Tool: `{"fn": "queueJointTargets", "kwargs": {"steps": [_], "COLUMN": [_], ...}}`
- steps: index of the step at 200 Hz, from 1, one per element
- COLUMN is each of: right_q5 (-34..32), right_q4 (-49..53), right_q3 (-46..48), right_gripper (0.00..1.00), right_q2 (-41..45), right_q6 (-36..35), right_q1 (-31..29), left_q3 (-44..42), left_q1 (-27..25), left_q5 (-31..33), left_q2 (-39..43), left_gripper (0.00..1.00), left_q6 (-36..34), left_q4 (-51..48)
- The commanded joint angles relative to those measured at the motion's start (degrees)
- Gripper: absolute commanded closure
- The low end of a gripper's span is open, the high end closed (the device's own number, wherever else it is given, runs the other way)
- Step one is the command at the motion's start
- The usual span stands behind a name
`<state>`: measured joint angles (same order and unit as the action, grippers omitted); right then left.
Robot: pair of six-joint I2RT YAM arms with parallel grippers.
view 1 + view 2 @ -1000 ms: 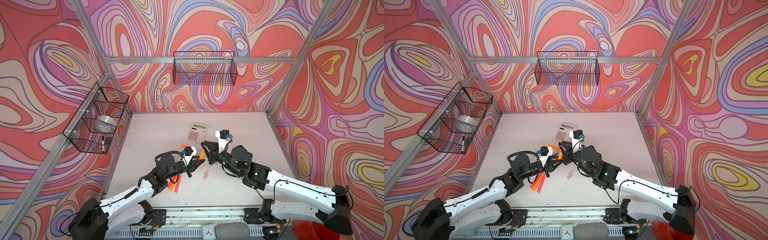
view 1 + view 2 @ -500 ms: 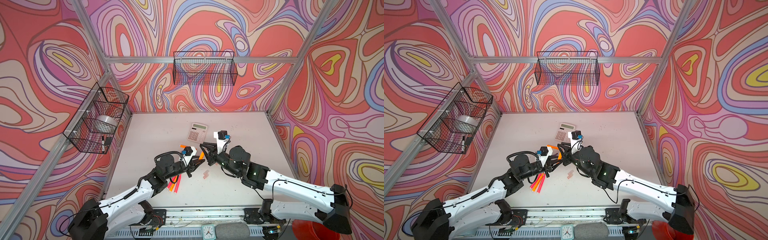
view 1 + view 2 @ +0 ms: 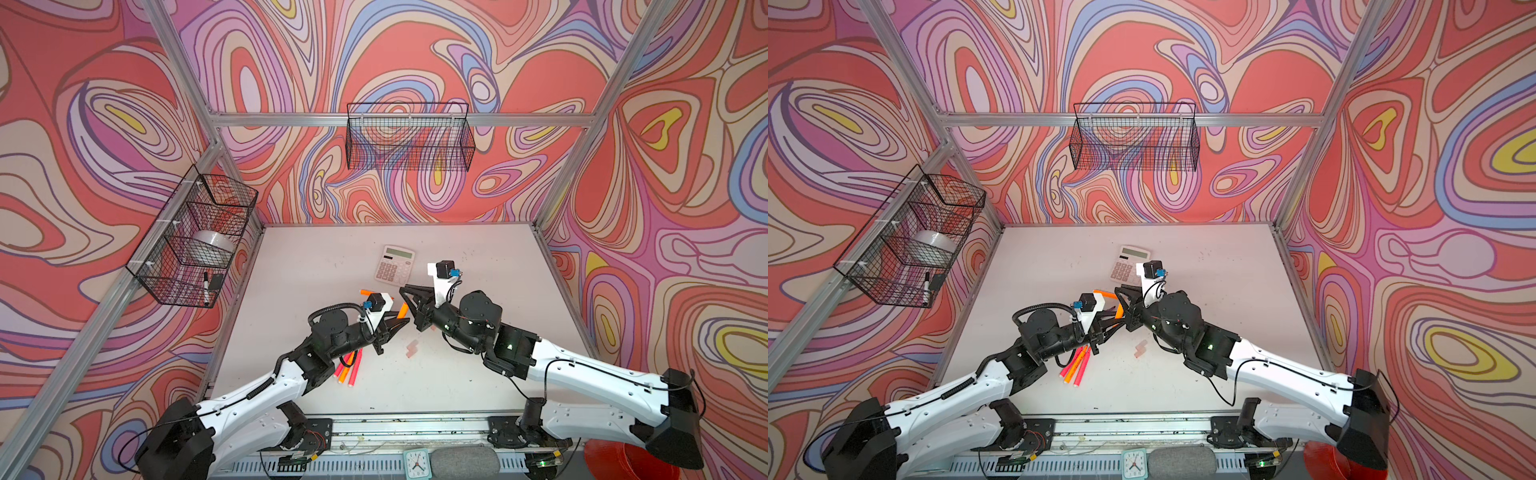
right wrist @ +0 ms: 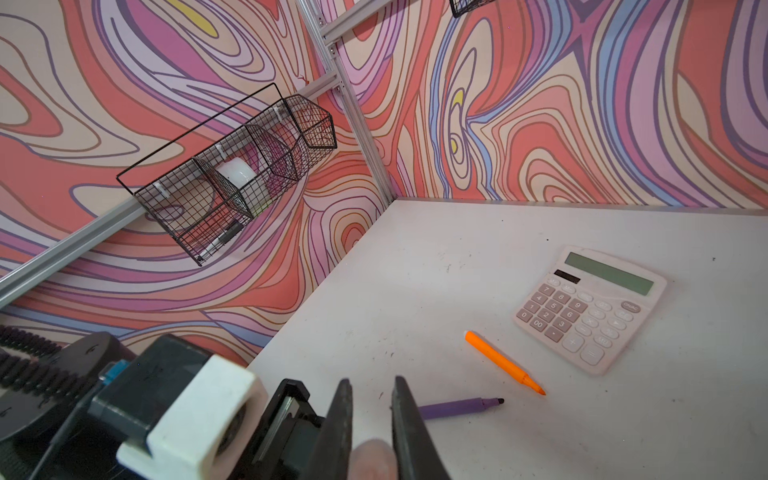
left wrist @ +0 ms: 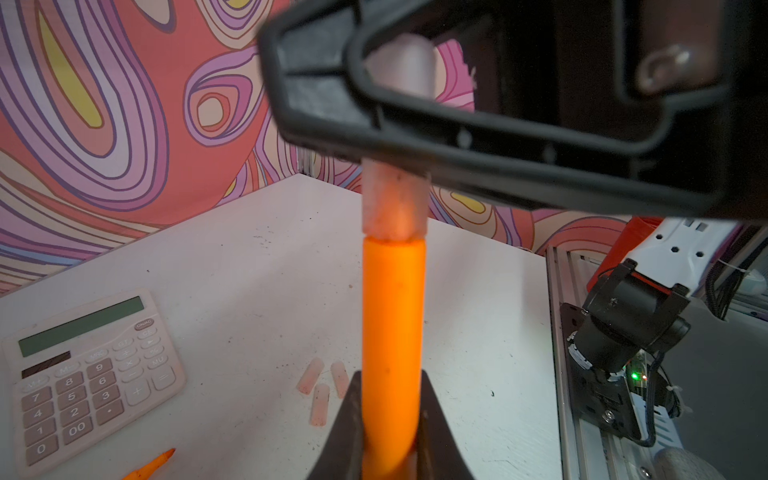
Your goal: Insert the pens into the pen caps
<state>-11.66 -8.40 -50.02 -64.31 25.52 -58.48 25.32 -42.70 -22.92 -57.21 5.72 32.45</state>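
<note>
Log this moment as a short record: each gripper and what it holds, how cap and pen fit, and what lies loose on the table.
left gripper: shut on orange pen
right gripper: shut on pen cap
fit: cap's open end meets the pen's body, in line; tip not visible
loose caps: more than three, in two groups on the table
second orange pen: uncapped, beside the calculator
purple pen: uncapped, lying near it
pen bundle: orange and pink-red, lying together
</note>
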Motion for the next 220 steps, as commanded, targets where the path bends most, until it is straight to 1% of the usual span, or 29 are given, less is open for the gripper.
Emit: {"fn": "queueJointTargets", "kwargs": {"steps": [1, 13, 28, 32, 54, 72, 103, 153, 191, 220], "right_q5": [7.5, 7.0, 6.7, 6.7, 6.8, 6.7, 4.9, 4.4, 5.7, 4.8], "right_q4": [-1.5, -0.6, -0.2, -0.2, 1.2, 2.4, 3.6, 3.8, 3.4, 2.2], "right_q3": [2.4, 2.8, 3.9, 4.1, 5.2, 5.7, 7.8, 11.2, 12.2, 13.4], "right_gripper": [1.0, 1.0, 1.0, 1.0, 1.0, 1.0, 1.0, 1.0, 1.0, 1.0], "right_q2": [-1.7, -2.3, -2.1, -1.9, -0.5, 0.7, 2.2, 2.0, 1.3, 1.0], "right_q6": [4.2, 4.6, 5.1, 5.2, 5.7, 6.0, 5.8, 5.3, 5.0, 5.2], "right_q1": [-0.9, -1.1, -1.1, -1.2, -1.4, -1.8, -2.5, -2.9, -4.2, -5.8], "left_q3": [1.6, 2.1, 3.6, 6.1, 9.7, 13.5, 20.8, 27.0, 29.8, 31.2], "left_q1": [0.0, 0.1, 0.1, 0.1, 0.1, 0.1, 0.1, 0.7, 3.8, 7.5], "left_q5": [8.6, 10.8, 13.4, 14.3, 16.0, 15.5, 13.9, 13.6, 13.0, 11.2], "left_q2": [0.7, 0.7, 0.3, 0.2, -1.3, -3.0, -5.0, -4.5, -3.9, -4.3], "left_gripper": [1.0, 1.0, 1.0, 1.0, 1.0, 1.0, 1.0, 1.0, 1.0, 1.0], "left_q6": [1.6, 2.4, 1.9, 1.9, 2.0, 2.1, 2.4, 2.0, 3.2, 6.5], "left_q4": [3.7, 6.2, 6.7, 6.7, 8.4, 8.9, 4.5, -1.0, -2.7, -2.0]}}
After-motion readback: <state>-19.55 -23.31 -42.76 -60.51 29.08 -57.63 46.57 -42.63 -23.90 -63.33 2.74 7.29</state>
